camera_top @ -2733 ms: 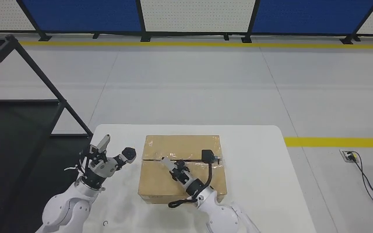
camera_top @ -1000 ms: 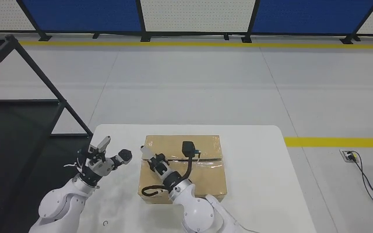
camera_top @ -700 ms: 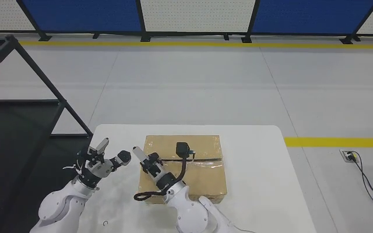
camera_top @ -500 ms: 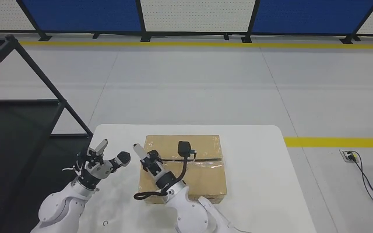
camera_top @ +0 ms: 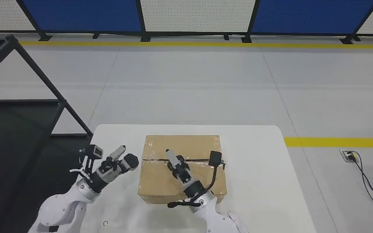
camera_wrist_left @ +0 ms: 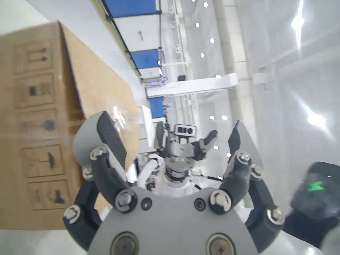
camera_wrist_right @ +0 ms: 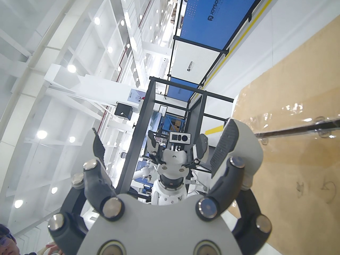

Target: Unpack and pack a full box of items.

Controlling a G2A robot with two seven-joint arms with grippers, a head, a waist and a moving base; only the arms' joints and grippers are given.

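Left gripper (camera_wrist_left: 172,123) and right gripper (camera_wrist_right: 163,128) spread wide, empty; the taped box (camera_wrist_left: 39,107) shows handling pictograms.

- Top view is bright and even, with soft light from overhead. The white desk (camera_top: 262,175) is nearly washed out, and the shadows around the box (camera_top: 175,143) are faint.
- Left wrist view: the ceiling lamps (camera_wrist_left: 297,23) flare into starbursts and long streaks, with a hazy glare over that whole side.
- Right wrist view: rows of ceiling lamps show as small hot spots, and the tape (camera_wrist_right: 292,112) on the box glints.
- Both wrist views are proper fisheye, and straight lines bow hard toward the edges.
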